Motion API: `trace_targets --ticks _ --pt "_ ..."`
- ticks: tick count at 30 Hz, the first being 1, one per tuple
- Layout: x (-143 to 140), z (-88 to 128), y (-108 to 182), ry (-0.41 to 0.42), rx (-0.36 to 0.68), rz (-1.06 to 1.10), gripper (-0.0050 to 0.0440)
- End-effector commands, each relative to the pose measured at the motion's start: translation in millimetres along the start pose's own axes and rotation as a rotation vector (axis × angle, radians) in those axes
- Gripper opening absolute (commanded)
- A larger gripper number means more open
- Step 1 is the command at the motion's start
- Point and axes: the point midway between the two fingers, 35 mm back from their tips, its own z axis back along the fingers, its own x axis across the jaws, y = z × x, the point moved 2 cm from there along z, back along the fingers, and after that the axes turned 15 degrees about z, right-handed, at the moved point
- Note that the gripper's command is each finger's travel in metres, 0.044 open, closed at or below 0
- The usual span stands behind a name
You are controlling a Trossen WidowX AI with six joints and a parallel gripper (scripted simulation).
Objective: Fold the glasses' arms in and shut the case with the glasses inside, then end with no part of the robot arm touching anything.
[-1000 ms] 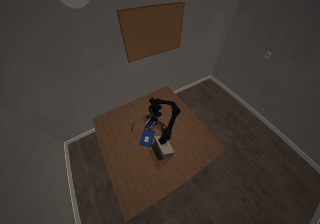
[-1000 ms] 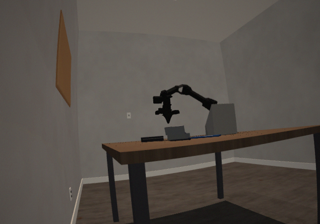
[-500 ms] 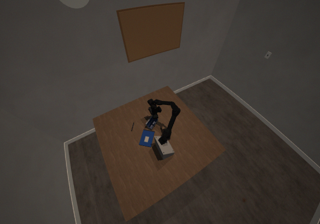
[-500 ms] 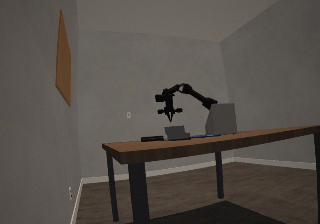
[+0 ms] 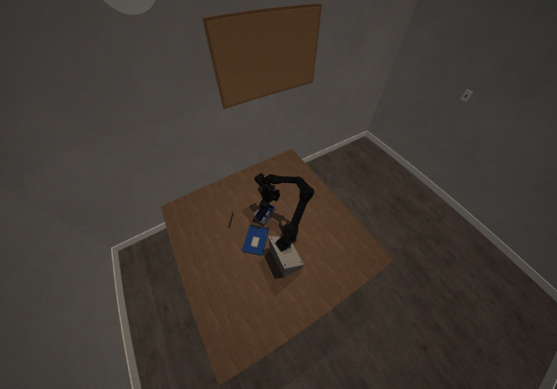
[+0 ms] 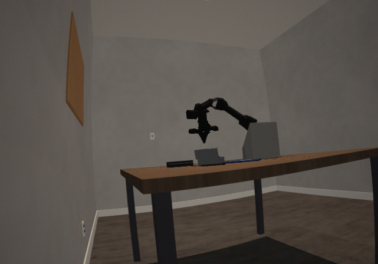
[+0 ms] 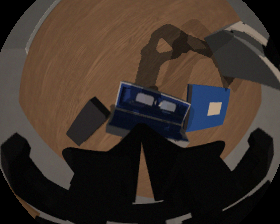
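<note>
The glasses (image 7: 156, 102) lie inside the open blue case (image 7: 148, 117) in the middle of the wrist view, and I keep my empty, clenched gripper (image 6: 203, 139) above it, so I should come down slowly and push the lid gently shut.

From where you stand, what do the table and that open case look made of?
Table: wood, probably a matte board; brown grain streaks run along the top, on dark legs that could be metal or painted wood.
Case: likely hard plastic or a stiff shell; flat blue walls hold their shape, with the glasses inside. I can't tell beyond that.
</note>
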Motion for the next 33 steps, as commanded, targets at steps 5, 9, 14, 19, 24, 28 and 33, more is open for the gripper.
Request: trace_targets --ticks 5,9,14,19,24,28,33 --pt "-14.5 1.2 4.2 0.004 -0.002 -0.263 0.0" --pt "-20.8 2.4 6.2 0.003 -0.002 -0.403 0.0" --pt "-25.6 3.2 7.5 0.003 -0.002 -0.507 0.0" --pt "-29.5 3.9 8.6 0.002 -0.002 -0.594 0.0" --pt "-28.6 -7.1 9.7 0.004 -0.02 -0.608 0.0" --pt "-28.3 -46.2 11.8 0.009 -0.082 -0.657 0.0" --pt "-28.5 -46.4 11.8 0.009 -0.081 -0.659 0.0"
